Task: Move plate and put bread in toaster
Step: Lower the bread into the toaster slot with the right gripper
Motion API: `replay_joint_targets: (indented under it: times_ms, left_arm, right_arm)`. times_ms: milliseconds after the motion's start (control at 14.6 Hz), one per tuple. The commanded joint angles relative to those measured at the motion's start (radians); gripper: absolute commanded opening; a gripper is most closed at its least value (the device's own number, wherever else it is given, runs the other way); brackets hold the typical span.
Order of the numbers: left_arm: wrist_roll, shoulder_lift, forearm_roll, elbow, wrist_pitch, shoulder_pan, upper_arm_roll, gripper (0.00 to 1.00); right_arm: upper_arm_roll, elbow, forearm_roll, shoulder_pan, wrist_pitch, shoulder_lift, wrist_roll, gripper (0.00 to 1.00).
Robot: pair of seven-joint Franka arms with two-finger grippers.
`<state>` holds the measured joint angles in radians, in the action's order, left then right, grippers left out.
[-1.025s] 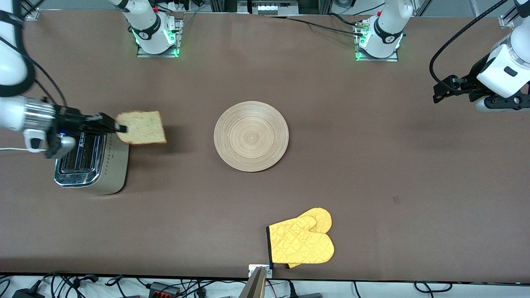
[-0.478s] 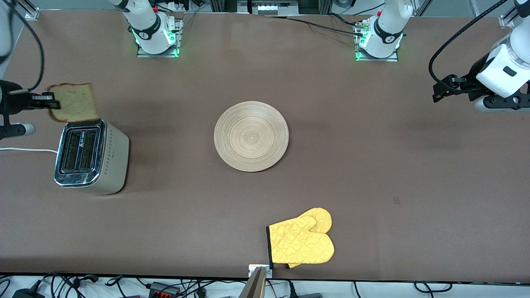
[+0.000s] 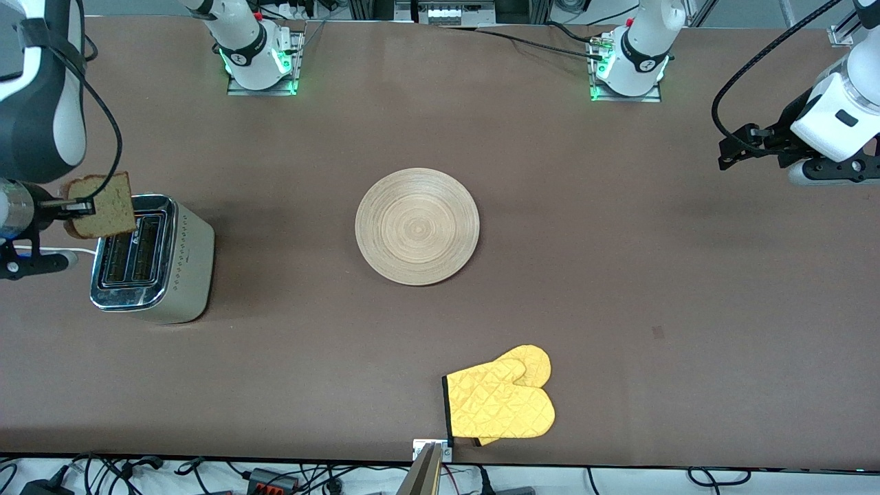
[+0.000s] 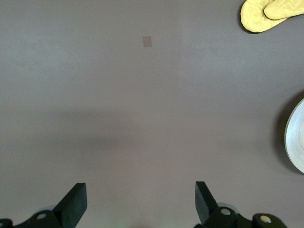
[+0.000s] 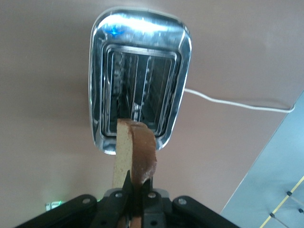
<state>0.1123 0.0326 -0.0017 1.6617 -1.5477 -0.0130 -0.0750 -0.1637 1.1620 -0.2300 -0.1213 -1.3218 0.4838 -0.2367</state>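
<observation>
My right gripper [image 3: 77, 206] is shut on the bread [image 3: 103, 205], a tan slice with a brown crust. It holds the slice on edge in the air over the end of the toaster [image 3: 152, 258] that lies farthest from the front camera. In the right wrist view the bread [image 5: 135, 154] stands on edge above the toaster's [image 5: 140, 80] chrome top and open slots, gripped by my right gripper [image 5: 137, 187]. The round wooden plate [image 3: 416, 226] lies flat at the table's middle. My left gripper [image 3: 729, 152] is open and empty, waiting in the air at the left arm's end of the table.
A yellow oven mitt [image 3: 500, 401] lies near the table's front edge, nearer to the front camera than the plate. The toaster's white cord [image 5: 237, 103] runs off toward the table's end. The left wrist view shows bare table, the mitt [image 4: 266, 14] and the plate's rim [image 4: 295, 137].
My right gripper carried the bread from beside the toaster across it toward the table's end, then turned the slice on edge and brought it over the toaster. The left arm has not moved.
</observation>
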Motion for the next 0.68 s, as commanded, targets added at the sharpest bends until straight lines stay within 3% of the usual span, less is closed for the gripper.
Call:
replay_joint_targets:
  times_ms: [0, 615]
  left_arm:
    - [-0.016, -0.010, 0.019, -0.030, 0.021, 0.005, 0.001, 1.00]
    - [-0.013, -0.008, 0.020, -0.030, 0.023, 0.007, 0.001, 1.00]
  right_arm:
    - [-0.002, -0.042, -0.014, 0.000, -0.033, 0.033, -0.009, 0.00]
    - [-0.002, -0.035, -0.011, 0.000, -0.066, 0.085, -0.010, 0.00]
